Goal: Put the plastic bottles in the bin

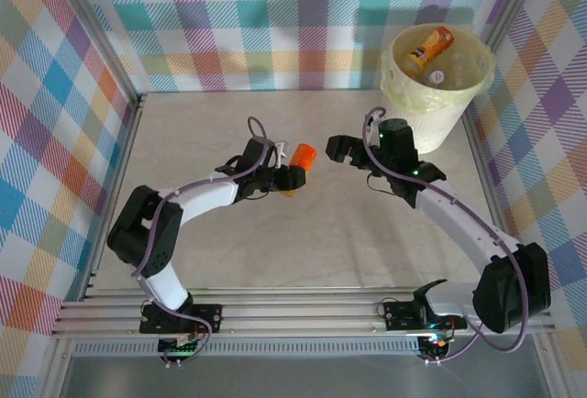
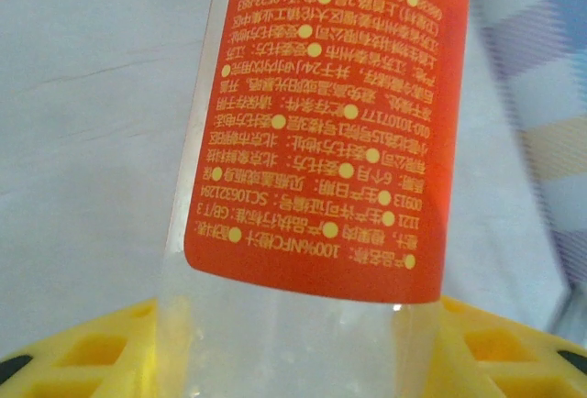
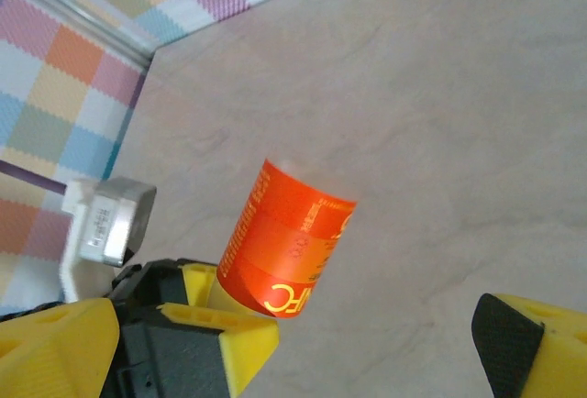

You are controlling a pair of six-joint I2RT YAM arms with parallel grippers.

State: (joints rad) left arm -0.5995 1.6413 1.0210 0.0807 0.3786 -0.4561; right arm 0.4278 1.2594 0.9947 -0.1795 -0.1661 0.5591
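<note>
High overview, wrist close-ups sharing bottle (image 1: pixel 301 156)

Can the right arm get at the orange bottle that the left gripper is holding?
Probably yes. The right gripper stands open, facing the orange bottle with nothing between them. The left gripper grips only its clear end, so the labelled end sticks out free.

Left arm: elbow folded out to the left, forearm reaching right toward mid-table. Left gripper (image 1: pixel 290 178) is clamped on an orange-labelled bottle (image 1: pixel 303 154), yellow fingers (image 2: pixel 514 338) on either side of it. Right arm: elbow out to the right, forearm angled up-left; right gripper (image 1: pixel 346 149) jaws spread wide, empty, facing the left one, near but apart.
</note>
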